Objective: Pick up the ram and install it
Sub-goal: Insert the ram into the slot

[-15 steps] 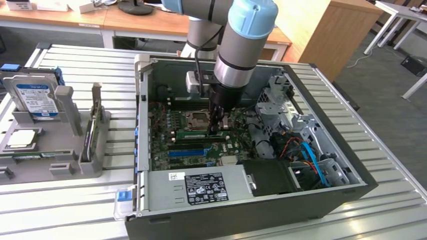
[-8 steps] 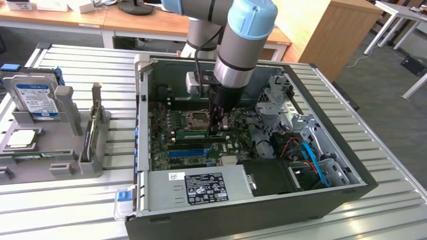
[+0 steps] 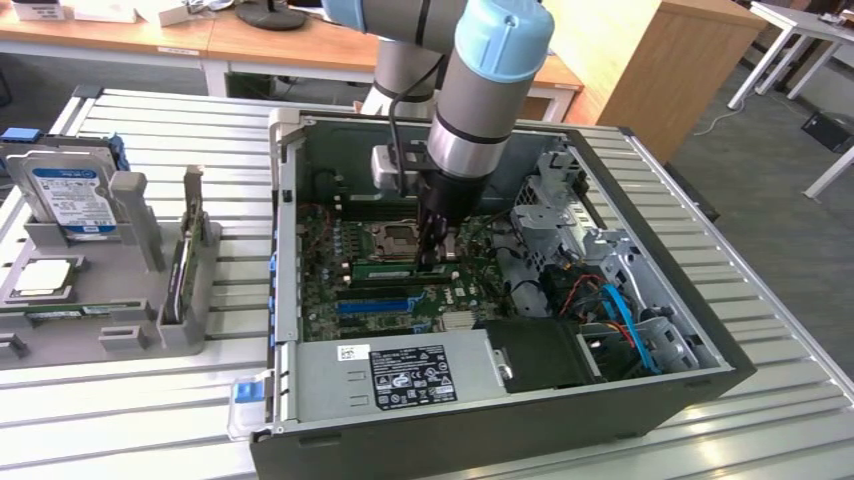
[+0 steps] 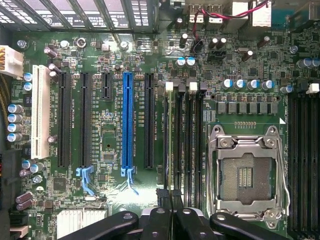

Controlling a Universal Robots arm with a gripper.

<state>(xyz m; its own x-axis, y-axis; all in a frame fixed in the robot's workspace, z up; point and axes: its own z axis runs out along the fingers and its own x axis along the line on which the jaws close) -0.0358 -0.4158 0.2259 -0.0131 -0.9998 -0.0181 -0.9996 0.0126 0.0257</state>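
Closest to the wrist lens: black fingers [image 4: 159, 222], drawn nearly shut, apparently clamped on the thin top edge of the ram [image 3: 384, 269]. Positioned low inside the open computer case [image 3: 601, 420] at the centre of the exterior frame, with the arm [image 3: 487, 90] upright above the motherboard [image 4: 110, 125].

Location of the ram: on edge, green face toward the exterior camera, near the empty CPU socket [image 4: 247, 172], running along the bank of black memory slots [image 4: 192, 145]. Appears lined up with the slot farthest from the socket. Touching that slot or hanging just above it: cannot tell. White latch tabs [image 4: 169, 86] at one end of the bank; open or locked, not readable.

Not to be confused with the blue expansion slot [image 4: 127, 120], apart from the fingers, beyond one black expansion slot.

Also present, toward the exterior view's left: grey parts tray [image 3: 147, 338] on the slatted surface [image 3: 787, 320], with a hard drive [image 3: 67, 195] standing in it.

Progress, as a judgement from the above:
- Pick-up: done.
- Transfer into the case: done.
- Alignment with the slot bank: apparently done.
- Full seating: not confirmed.
- Latch closure: not confirmed.
- Release: not yet done.

Estimated stage: late, within the insertion step.
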